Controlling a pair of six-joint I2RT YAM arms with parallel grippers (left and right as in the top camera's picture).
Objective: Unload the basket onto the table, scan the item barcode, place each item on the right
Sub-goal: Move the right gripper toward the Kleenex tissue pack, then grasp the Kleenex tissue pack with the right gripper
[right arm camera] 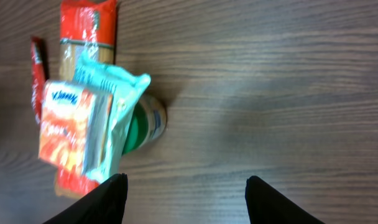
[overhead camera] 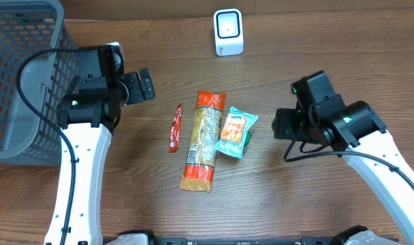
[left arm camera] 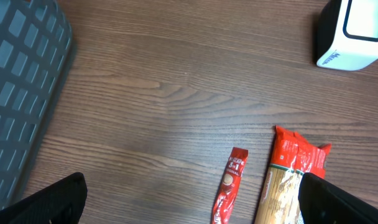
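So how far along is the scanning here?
Nothing looks scanned: sachet, pasta and snack pack all lie on the table, apart from the scanner. The left gripper and right gripper are open and empty; the right faces the snack pack. Picking and scanning remain.

Left: blocked by basket (overhead camera: 16, 75).
Centre: occupied by sachet (overhead camera: 175, 127), pasta (overhead camera: 203, 139), pouch (overhead camera: 235, 131).
Rear: scanner (overhead camera: 228, 32); bare table (overhead camera: 329, 41) seen either side.
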